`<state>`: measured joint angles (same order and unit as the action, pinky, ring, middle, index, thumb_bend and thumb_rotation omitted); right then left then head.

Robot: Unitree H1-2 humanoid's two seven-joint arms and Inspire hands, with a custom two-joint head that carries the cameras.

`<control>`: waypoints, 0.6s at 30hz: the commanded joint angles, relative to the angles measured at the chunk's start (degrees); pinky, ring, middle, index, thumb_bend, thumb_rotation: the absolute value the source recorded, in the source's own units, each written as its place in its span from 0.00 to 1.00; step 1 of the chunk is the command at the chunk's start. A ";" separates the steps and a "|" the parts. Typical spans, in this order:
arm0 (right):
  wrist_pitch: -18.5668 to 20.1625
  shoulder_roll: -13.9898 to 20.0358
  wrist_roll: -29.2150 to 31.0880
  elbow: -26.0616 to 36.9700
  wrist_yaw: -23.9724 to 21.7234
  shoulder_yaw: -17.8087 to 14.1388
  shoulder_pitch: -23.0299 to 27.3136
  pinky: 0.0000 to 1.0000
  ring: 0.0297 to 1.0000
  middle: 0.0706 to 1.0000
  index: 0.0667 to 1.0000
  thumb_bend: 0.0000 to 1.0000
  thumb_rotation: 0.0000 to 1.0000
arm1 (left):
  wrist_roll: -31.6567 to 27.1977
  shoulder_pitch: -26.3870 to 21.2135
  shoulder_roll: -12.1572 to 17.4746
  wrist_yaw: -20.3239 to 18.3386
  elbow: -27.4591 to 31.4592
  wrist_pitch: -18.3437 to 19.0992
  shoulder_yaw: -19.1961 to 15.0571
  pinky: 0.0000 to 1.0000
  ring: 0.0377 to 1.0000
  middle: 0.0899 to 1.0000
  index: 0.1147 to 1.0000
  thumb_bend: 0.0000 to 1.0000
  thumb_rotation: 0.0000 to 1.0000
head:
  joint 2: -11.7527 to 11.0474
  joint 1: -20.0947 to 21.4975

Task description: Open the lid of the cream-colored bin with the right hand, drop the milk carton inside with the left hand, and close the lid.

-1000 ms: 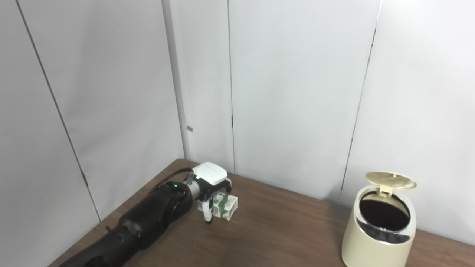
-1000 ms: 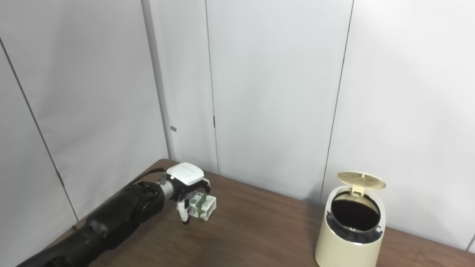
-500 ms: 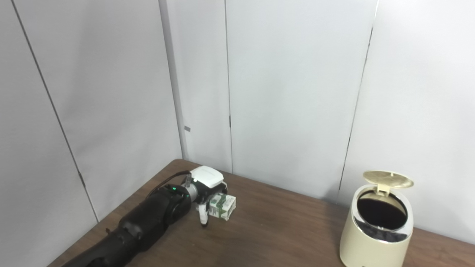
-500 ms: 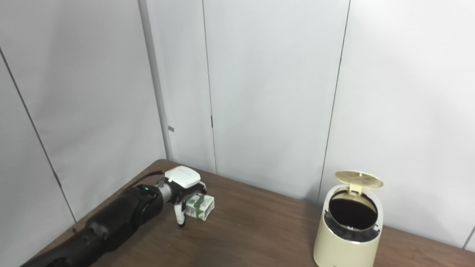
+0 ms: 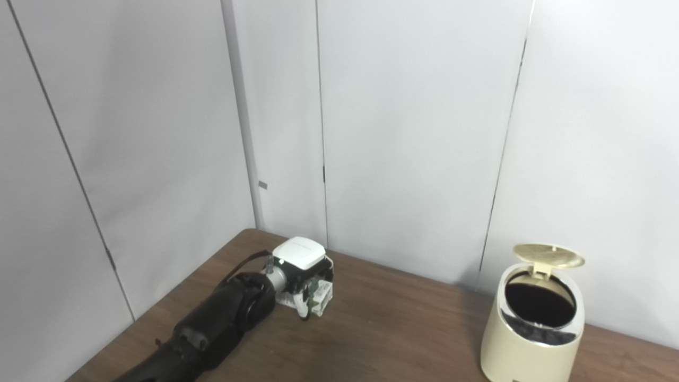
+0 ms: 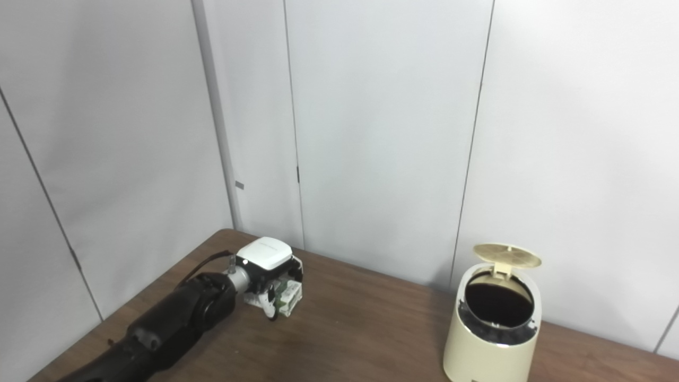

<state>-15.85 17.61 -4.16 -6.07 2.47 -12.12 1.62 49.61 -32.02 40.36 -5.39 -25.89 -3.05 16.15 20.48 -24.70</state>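
Note:
The green-and-white milk carton (image 5: 320, 297) sits at the back left of the brown table (image 5: 403, 329). My left hand (image 5: 301, 267), white-backed on a black arm, lies over it with fingers and thumb around its sides, hiding most of it. Whether the carton still touches the table I cannot tell. The cream-colored bin (image 5: 530, 339) stands at the right, its round lid (image 5: 549, 255) tipped up at the back and the dark inside showing. In the right eye view the same carton (image 6: 289, 295) and bin (image 6: 490, 342) appear. My right hand is out of view.
Grey wall panels close off the table's back and left sides right behind the left hand. Bare tabletop stretches between the carton and the bin. The table's left edge runs diagonally beside my left arm.
The left hand's fingers and thumb have moved in around the carton, which has turned under the palm. The camera has drifted a little, and the bin keeps its lid up.

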 commanded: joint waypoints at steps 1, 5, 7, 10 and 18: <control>-1.77 -0.60 0.45 -2.40 -0.03 0.53 -1.48 0.42 0.57 0.61 0.46 0.49 0.18 | 0.13 -1.85 0.82 5.44 -0.26 -0.54 -1.40 0.66 0.60 0.56 0.46 0.60 0.04 | -0.05 0.13; -0.84 -0.59 -0.81 -1.94 0.35 0.79 -1.49 0.42 0.57 0.61 0.46 0.49 0.18 | 0.62 -1.90 0.58 8.66 -1.72 -1.35 -0.90 0.58 0.55 0.51 0.43 0.52 0.05 | -0.18 0.34; -0.10 -0.66 -0.83 -1.52 0.26 0.78 -1.56 0.42 0.57 0.61 0.46 0.49 0.18 | 1.14 -1.85 0.63 9.41 -2.02 -1.20 -0.52 0.57 0.55 0.51 0.42 0.51 0.05 | -0.18 0.34; -0.16 -0.81 -0.20 -1.63 -0.05 0.69 -1.54 0.43 0.58 0.61 0.46 0.49 0.18 | 1.64 -1.82 0.78 9.58 -2.20 -0.55 -0.10 0.48 0.48 0.43 0.44 0.52 0.00 | -0.09 0.41; 1.30 -1.01 -0.69 -0.75 -0.15 1.07 -1.67 0.43 0.58 0.62 0.46 0.49 0.18 | 2.02 -1.79 1.08 7.69 -1.75 0.85 0.04 0.47 0.50 0.43 0.42 0.52 0.00 | -0.30 1.69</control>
<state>-14.37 17.64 -5.11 -5.85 2.29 -11.69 1.71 51.50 -31.99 39.62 1.67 -28.37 -2.92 16.64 20.22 -23.03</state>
